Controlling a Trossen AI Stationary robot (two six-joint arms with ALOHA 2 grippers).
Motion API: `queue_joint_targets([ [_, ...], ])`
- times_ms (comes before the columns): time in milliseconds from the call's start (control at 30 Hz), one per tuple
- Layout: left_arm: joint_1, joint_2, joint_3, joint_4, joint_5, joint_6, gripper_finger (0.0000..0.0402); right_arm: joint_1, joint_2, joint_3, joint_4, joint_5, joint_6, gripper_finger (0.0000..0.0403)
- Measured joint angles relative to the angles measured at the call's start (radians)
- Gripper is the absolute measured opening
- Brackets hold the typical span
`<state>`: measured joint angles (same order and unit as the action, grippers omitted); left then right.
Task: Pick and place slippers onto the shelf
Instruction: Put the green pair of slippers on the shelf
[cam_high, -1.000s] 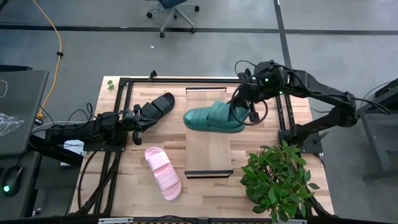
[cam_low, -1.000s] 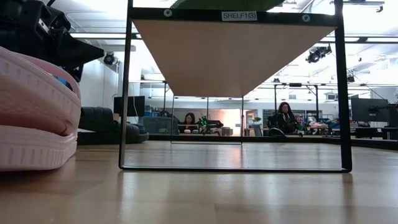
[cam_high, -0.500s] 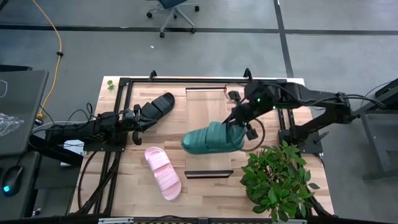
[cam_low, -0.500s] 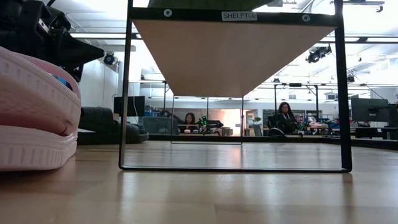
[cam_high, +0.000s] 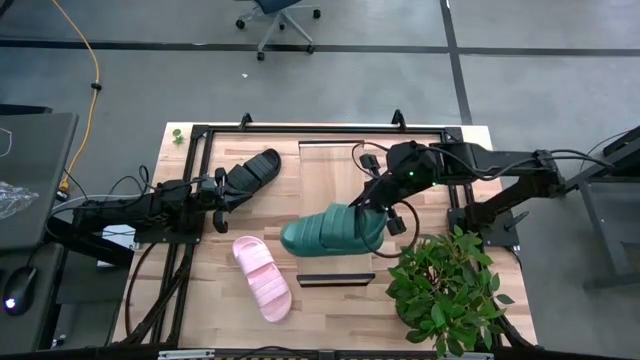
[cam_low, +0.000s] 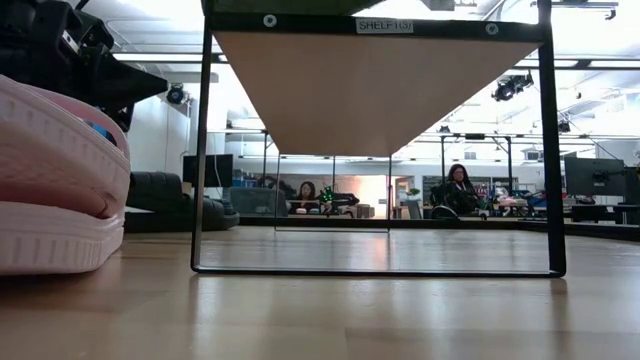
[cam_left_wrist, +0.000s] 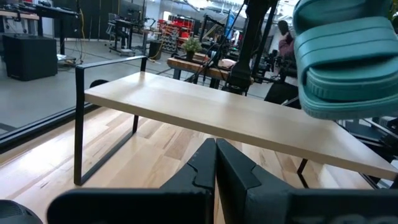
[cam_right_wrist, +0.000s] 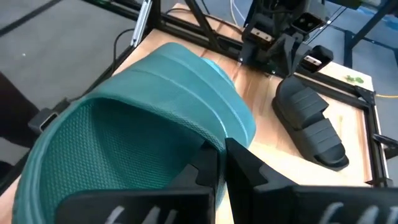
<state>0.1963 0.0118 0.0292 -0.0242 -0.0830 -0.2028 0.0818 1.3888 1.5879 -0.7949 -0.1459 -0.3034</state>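
Note:
The teal slipper hangs over the near half of the shelf, a light board on a dark frame. My right gripper is shut on its right end. In the left wrist view the teal slipper floats above the shelf's board. The black slipper lies sole-down on the table left of the shelf. The pink slipper lies sole-down near the shelf's near-left corner. My left gripper waits shut beside the black slipper's near end. My right gripper holds the teal slipper by the rim of its heel end, behind the ribbed strap. One finger is inside on the footbed and one finger is outside. It comes from the table's right, slanting down. The slipper is lifted clear of the shelf, roughly level.
A potted plant stands at the table's near-right corner, close to my right arm. A dark frame runs round the tabletop. In the low view the pink slipper fills the left and the shelf's underside spans the top.
My right gripper has carried the teal slipper from the middle of the shelf toward the table's near edge and a little to the left, still shut on it. The slipper has turned slightly, its free end swinging toward the near-left.

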Motion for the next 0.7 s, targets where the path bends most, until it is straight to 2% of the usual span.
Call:
queue_joint_targets([
  [333,0.000,0.000,0.000,0.000,0.000,0.024,0.0001,0.031,0.000,-0.005,-0.034,0.076,-0.036,0.0000],
  [567,0.000,0.000,0.000,0.001,0.000,0.026,0.0001,0.083,-0.043,-0.155,0.063,0.171,-0.059,0.0000],
  [700,0.000,0.000,0.000,0.001,0.000,0.023,0.0001,0.109,-0.092,-0.233,0.162,0.261,-0.086,0.0000],
])
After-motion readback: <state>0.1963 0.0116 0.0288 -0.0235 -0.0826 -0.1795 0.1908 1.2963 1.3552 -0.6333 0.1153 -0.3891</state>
